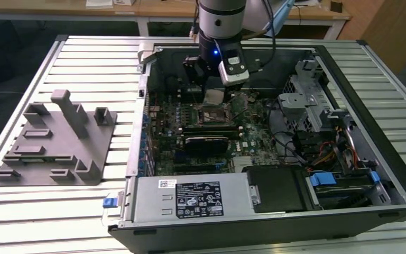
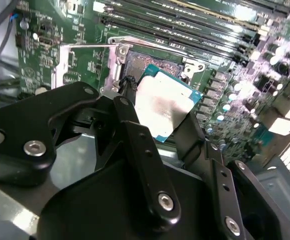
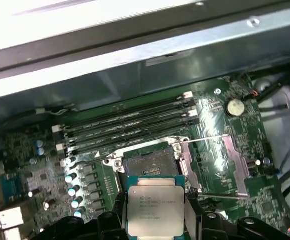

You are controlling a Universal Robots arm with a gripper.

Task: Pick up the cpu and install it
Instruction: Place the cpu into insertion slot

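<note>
**Inspector:** State of the hand [image 2: 162, 112]?

**Onlooker:** Clamped on the cpu [image 2: 167, 107]. In the second wrist view one black finger [image 2: 140, 150] presses one edge of the chip and its partner presses the opposite edge. The silver-white top faces up and shows between them.

**Inspector:** Location of the cpu?

**Onlooker:** Inside the open computer case [image 1: 393, 174], held in the hand over the motherboard [image 3: 235, 130]. In the first wrist view it sits just beside the socket [image 3: 147, 167], at the socket edge facing away from the memory slots [image 3: 130, 125]. In the second wrist view it looks tilted, with one corner over the socket frame. I cannot tell whether it touches.

**Inspector:** Condition of the socket?

**Onlooker:** Uncovered. Its dark contact field is exposed, and the metal load plate [image 3: 235, 165] is swung open, lying flat on the board beside it. The chip is not seated.

**Inspector:** Layout on the surface [image 1: 90, 63]?

**Onlooker:** The case lies on its side with the open face up, toward the surface's edge at the exterior view's right. A grey fixture block [image 1: 55, 143] stands close beside it, near the edge at the exterior view's left. The arm comes down into the case near the case's far wall.
</note>
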